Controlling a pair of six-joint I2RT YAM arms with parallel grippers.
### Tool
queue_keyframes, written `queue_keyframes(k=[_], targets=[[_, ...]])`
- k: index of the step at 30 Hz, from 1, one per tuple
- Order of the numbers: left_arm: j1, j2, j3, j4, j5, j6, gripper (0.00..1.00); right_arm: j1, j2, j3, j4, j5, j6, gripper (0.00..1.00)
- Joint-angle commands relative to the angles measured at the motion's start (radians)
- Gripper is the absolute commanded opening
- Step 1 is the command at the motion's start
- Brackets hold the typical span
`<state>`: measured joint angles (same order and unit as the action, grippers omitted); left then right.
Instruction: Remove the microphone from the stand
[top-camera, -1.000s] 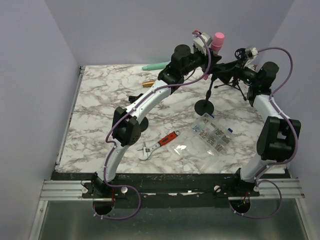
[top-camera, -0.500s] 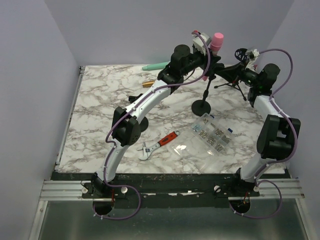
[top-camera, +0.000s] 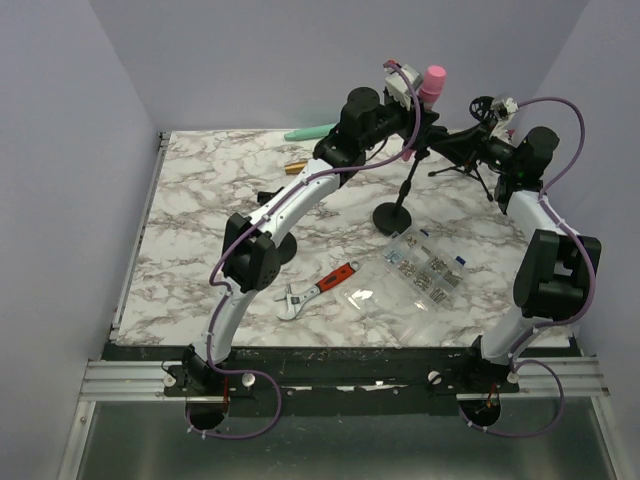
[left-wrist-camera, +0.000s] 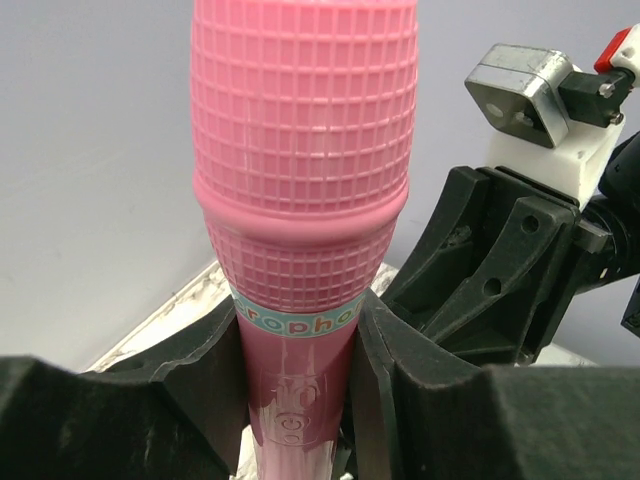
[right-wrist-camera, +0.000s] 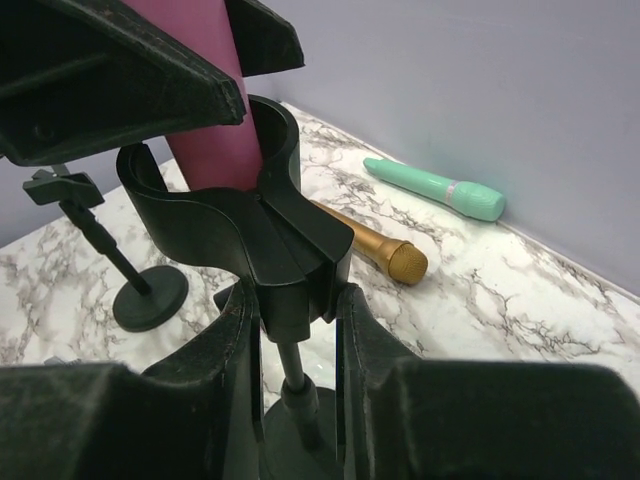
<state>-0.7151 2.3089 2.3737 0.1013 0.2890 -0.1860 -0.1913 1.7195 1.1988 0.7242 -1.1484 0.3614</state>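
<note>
Close to the arm bases, a wrench with a red handle (top-camera: 320, 289) lies on the marble table (top-camera: 200, 250), just beside a clear bag (top-camera: 362, 297). A little further back sits a clear box of small parts (top-camera: 425, 267). Past that, up in the air, the right gripper (right-wrist-camera: 295, 400) is squeezed tight on the black stand (right-wrist-camera: 270, 235), just under its clip. The pink microphone (left-wrist-camera: 300, 200) sits in that clip, pointing up. The left gripper (left-wrist-camera: 300, 400) is closed tight around its handle, below the fat head. A second stand (right-wrist-camera: 145, 290) is on the table nearby. Further back lie a gold microphone (right-wrist-camera: 375, 250) and, by the wall, a green microphone (right-wrist-camera: 435, 188).
</note>
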Motion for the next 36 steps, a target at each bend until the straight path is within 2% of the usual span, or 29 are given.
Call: queue_keyframes(k=[1,10,15,20,26,32,36], targets=[[0.003,-0.115,0.032,-0.017,-0.039,0.08,0.0,-0.002,-0.028,-0.013,-0.046,0.043,-0.065,0.0],[0.017,-0.261,-0.041,-0.061,-0.178,0.127,0.0,-0.002,-0.046,-0.003,-0.118,0.108,-0.149,0.0],[0.033,-0.405,-0.232,-0.049,-0.249,0.137,0.0,-0.002,-0.092,-0.028,-0.106,0.167,-0.175,0.0],[0.06,-0.576,-0.427,-0.045,-0.253,0.102,0.0,0.0,-0.119,-0.018,-0.158,0.164,-0.207,0.0],[0.11,-0.79,-0.723,-0.008,-0.203,-0.013,0.0,0.018,-0.151,-0.089,-0.147,0.18,-0.208,0.0],[0.118,-0.941,-0.875,-0.012,-0.158,-0.009,0.0,0.035,-0.203,-0.166,-0.203,0.23,-0.256,0.0],[0.126,-1.01,-0.942,-0.003,-0.136,-0.007,0.0,0.052,-0.234,-0.182,-0.253,0.261,-0.287,0.12]])
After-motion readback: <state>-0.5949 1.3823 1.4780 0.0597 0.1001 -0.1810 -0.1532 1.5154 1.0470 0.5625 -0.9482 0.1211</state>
